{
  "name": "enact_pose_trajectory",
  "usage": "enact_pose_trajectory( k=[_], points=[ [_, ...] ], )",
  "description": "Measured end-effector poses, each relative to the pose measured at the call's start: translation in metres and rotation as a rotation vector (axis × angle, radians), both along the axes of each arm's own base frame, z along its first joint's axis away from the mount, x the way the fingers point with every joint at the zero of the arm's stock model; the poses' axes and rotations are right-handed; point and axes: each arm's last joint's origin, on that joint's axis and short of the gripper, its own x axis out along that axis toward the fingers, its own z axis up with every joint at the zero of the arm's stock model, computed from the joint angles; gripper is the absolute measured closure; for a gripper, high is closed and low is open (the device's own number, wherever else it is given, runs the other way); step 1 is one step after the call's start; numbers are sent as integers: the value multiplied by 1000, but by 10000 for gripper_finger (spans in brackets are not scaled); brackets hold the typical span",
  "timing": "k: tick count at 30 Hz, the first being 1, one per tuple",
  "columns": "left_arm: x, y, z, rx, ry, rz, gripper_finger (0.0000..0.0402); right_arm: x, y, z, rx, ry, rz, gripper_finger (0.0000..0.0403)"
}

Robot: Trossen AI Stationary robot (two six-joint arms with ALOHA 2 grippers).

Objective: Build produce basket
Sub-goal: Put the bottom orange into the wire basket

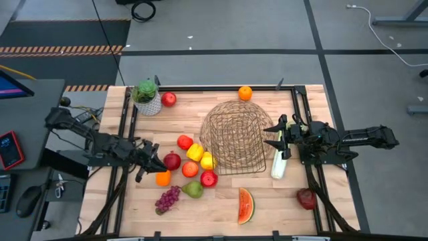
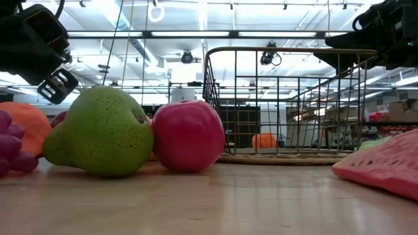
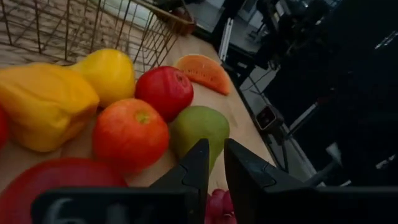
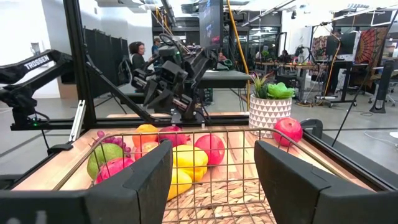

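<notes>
None of the produce is in the basket (image 1: 233,138) yet: you can see the wire basket standing empty at the middle of the surface (image 1: 281,207), with the main cluster of fruit just beside it on the left arm's side. An orange (image 1: 245,92) lies beyond it, a celery stalk (image 1: 279,161) touches its other side, and a watermelon slice (image 1: 246,205) sits nearer the front edge. So you are at the very start, before any pick. Your left hand (image 1: 158,165) hovers low over the cluster by the dark red apple (image 1: 172,161), fingers slightly apart and holding nothing. Your right hand (image 1: 279,136) waits at the basket's rim; the wrist view shows its fingers apart and empty. Next, you would likely spread the left fingers and drop onto one fruit.
</notes>
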Motion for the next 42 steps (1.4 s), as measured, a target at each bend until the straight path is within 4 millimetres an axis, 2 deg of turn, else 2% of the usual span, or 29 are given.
enact_pose_trajectory(
  k=[8, 13, 17, 23, 31, 38, 42],
  points=[
    [15, -14, 15, 80, 76, 32, 344, 0, 0, 0, 0, 0, 0, 172],
    [27, -20, 16, 166, 124, 37, 343, 0, 0, 0, 0, 0, 0, 172],
    [36, -24, 15, 210, 165, 72, 327, 0, 0, 0, 0, 0, 0, 172],
    [49, -29, 18, 295, 294, 71, 269, 0, 0, 0, 0, 0, 0, 172],
    [65, -38, 44, 398, 559, 83, 177, 0, 0, 0, 0, 0, 0, 172],
    [72, -42, 56, 326, 715, 180, 99, 0, 0, 0, 0, 0, 0, 172],
    [72, -41, 66, 252, 784, 259, 85, 0, 0, 0, 0, 0, 0, 172]
  ],
)
